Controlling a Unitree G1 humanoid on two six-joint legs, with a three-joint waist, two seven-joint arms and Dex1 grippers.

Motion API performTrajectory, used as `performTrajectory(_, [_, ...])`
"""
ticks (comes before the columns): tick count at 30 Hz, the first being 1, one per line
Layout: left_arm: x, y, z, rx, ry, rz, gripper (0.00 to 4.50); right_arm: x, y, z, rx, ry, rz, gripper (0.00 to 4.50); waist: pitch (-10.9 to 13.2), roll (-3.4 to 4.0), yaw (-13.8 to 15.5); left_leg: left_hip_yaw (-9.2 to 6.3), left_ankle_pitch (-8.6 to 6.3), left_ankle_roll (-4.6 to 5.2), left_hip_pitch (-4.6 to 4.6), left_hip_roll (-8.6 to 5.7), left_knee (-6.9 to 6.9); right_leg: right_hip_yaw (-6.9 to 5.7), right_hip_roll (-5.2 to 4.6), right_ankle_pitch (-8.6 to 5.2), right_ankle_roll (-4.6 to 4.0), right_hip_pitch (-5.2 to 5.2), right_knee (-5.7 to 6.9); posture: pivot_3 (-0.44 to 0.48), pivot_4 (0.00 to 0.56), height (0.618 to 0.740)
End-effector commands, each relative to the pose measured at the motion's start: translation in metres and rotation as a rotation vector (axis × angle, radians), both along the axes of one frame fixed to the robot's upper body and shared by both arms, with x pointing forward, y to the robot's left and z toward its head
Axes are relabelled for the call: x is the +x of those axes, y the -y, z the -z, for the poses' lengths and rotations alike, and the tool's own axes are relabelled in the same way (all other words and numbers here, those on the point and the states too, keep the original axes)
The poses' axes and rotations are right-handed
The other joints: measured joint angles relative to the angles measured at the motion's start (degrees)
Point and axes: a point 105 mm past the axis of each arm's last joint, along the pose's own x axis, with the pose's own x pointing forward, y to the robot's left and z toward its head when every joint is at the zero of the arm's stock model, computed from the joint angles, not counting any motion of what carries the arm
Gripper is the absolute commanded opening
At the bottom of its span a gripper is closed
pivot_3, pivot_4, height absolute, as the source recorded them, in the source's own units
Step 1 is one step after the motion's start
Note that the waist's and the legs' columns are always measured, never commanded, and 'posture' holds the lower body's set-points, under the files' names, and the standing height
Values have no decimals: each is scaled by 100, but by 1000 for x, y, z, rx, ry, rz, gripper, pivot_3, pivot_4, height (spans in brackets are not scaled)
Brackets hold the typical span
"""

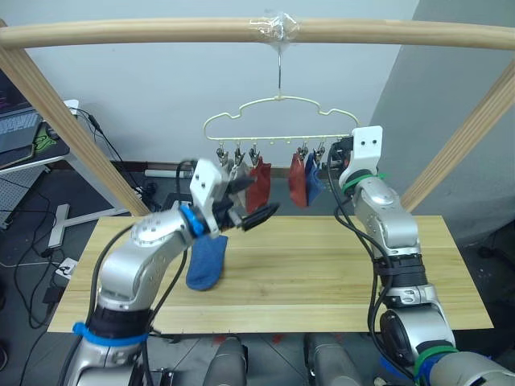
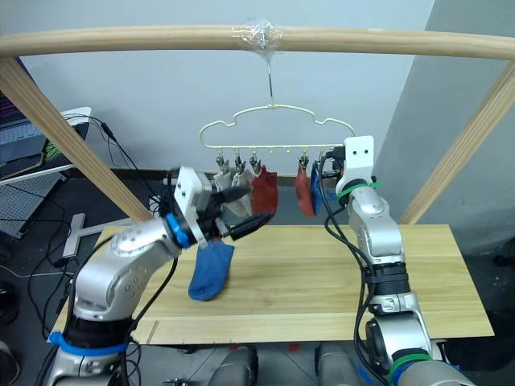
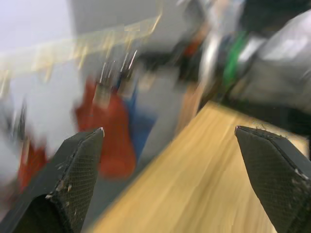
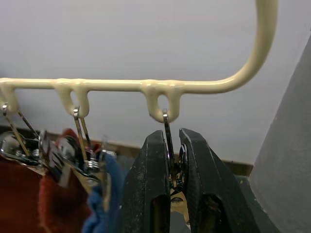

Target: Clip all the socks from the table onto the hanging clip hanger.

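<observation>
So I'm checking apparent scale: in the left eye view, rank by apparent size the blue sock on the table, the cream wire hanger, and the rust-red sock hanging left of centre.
Largest to smallest:
1. cream wire hanger
2. blue sock
3. rust-red sock

Rear wall (image 1: 161, 88): plain and pale, standing behind the whole scene.
Side wall (image 1: 451, 104): a greyer panel, meeting the rear wall at a vertical corner on the right.
Floor (image 1: 32, 233): dark, carrying loose black cables (image 1: 113, 145).
Side furniture (image 1: 48, 157): a white stand sitting at the far left, supporting a laptop (image 1: 16, 129).
Pole frame (image 1: 121, 34): round wooden poles spanning the top and slanting down both sides.
</observation>
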Motion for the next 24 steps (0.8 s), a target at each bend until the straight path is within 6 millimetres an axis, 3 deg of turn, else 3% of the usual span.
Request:
performTrajectory(1, [7, -34, 36, 93, -49, -201, 4500, -6, 3, -20, -5, 38, -35, 64, 1, 0, 9, -1, 0, 0, -1, 0, 0, -1, 0, -1, 0, -1, -1, 70, 198, 740])
performTrajectory(3, [10, -57, 70, 147, -117, -334, 4500, -8, 6, -21, -15, 28, -42, 64, 0, 0, 12, 0, 0, 0, 0, 0, 2, -1, 0, -2, -2, 1, -1, 70, 198, 740])
performTrajectory(6, [14, -68, 96, 175, -163, -427, 4500, -10, 9, -22, -23, 17, -43, 64, 1, 0, 14, -1, 1, 1, 0, 0, 4, -2, 0, -7, -6, 1, -2, 63, 204, 740])
performTrajectory(16, [41, -74, 131, 165, -250, -600, 4500, -15, 13, -17, -32, -14, -30, 64, 1, -1, 24, -1, 1, 1, -2, -1, 4, -4, -1, 2, 4, 1, -3, 54, 210, 740])
performTrajectory(20, [39, -74, 155, 267, -327, -591, 4500, -17, 17, -18, -38, -18, -21, 64, 1, -1, 4, -1, 1, 1, -2, -1, 3, -4, -1, 0, 7, 1, -3, 28, 210, 740])
performTrajectory(24, [38, -77, 159, 306, -336, -601, 4500, -19, 20, -18, -39, -22, -12, 64, 1, -1, 5, -2, 1, 1, -1, -1, 3, -5, -1, 0, 7, 2, -2, 28, 210, 740])
